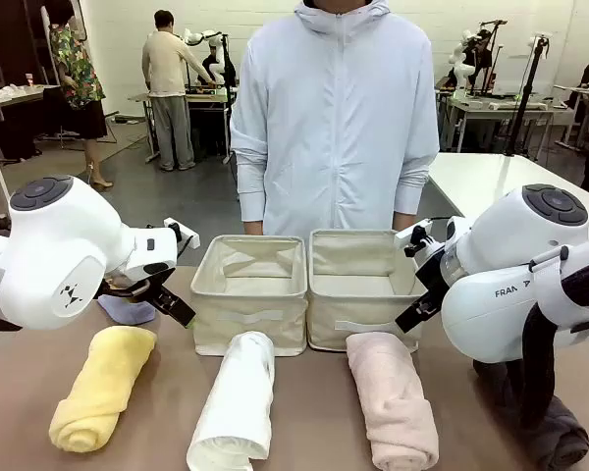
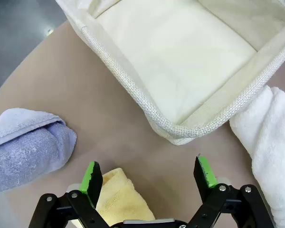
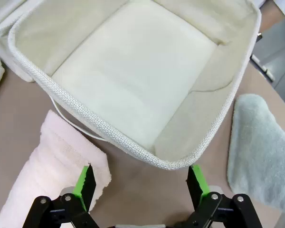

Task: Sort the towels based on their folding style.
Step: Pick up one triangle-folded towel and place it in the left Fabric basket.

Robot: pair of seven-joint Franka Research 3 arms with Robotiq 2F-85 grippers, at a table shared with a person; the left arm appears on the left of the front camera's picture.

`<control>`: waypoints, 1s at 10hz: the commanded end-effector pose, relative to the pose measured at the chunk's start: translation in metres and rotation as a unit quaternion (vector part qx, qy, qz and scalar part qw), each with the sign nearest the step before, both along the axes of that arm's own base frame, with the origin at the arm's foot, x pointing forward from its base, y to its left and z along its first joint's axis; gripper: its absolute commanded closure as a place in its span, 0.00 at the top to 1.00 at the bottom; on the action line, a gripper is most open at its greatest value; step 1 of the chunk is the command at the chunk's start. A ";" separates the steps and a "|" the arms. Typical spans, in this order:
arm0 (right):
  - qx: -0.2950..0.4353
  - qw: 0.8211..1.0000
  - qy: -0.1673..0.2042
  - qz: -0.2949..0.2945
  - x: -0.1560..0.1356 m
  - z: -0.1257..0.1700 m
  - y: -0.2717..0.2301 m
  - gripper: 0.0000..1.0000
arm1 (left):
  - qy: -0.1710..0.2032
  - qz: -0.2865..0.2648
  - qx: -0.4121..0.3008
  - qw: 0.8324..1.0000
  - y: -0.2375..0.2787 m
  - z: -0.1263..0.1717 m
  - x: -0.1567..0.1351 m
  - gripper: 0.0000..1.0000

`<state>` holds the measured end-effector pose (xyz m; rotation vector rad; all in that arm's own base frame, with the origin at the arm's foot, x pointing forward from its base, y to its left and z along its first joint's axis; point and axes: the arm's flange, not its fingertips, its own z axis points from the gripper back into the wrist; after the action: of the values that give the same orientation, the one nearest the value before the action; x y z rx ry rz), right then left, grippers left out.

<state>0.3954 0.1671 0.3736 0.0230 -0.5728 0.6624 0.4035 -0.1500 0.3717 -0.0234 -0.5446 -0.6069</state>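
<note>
The left hand [image 2: 149, 171] hangs with its green-padded fingers spread wide, above the brown counter [image 1: 314, 412] beside a corner of the left beige fabric bin [image 1: 245, 329]. The right hand [image 3: 140, 178] is likewise parted, beside a corner of the right beige fabric bin [image 1: 358, 324]. The two bins stand touching side by side at the middle of the counter, toward its far edge.

Along the near edge lie four rolls. The yellow rolled terry towel [image 1: 103, 388] is toward the left corner. The white rolled terry towel [image 1: 236, 407] and the pink rolled terry towel [image 1: 393, 402] are in the middle, each with one end against a bin. The dark grey rolled towel [image 1: 560, 437] is at the right corner, partly hidden behind the right arm. The lavender-blue folded towel [image 2: 26, 142] lies by the left edge. The sage-green folded towel [image 3: 261, 142] lies just beside the right bin.
</note>
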 end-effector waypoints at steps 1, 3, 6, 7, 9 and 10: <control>0.000 1.000 0.000 0.000 0.000 0.000 0.000 1.00 | 0.000 0.000 0.000 1.000 0.000 0.000 0.000 1.00; 0.000 1.000 0.000 0.000 0.000 0.000 0.000 1.00 | 0.000 0.000 0.000 1.000 0.000 0.000 0.000 1.00; 0.000 1.000 0.000 0.000 0.000 0.000 0.000 1.00 | 0.000 0.000 0.000 1.000 0.000 0.000 0.000 1.00; 0.000 1.000 0.000 0.000 0.000 0.000 0.000 1.00 | 0.000 0.000 0.000 1.000 0.000 0.000 0.000 1.00; 0.000 1.000 0.000 0.000 0.000 0.000 0.000 1.00 | 0.000 0.000 0.000 1.000 0.000 0.000 0.000 1.00; 0.000 1.000 0.000 0.000 0.000 0.000 0.000 1.00 | 0.000 0.000 0.000 1.000 0.000 0.000 0.000 1.00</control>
<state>0.3954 0.1670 0.3736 0.0228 -0.5729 0.6624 0.4035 -0.1500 0.3717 -0.0236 -0.5446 -0.6067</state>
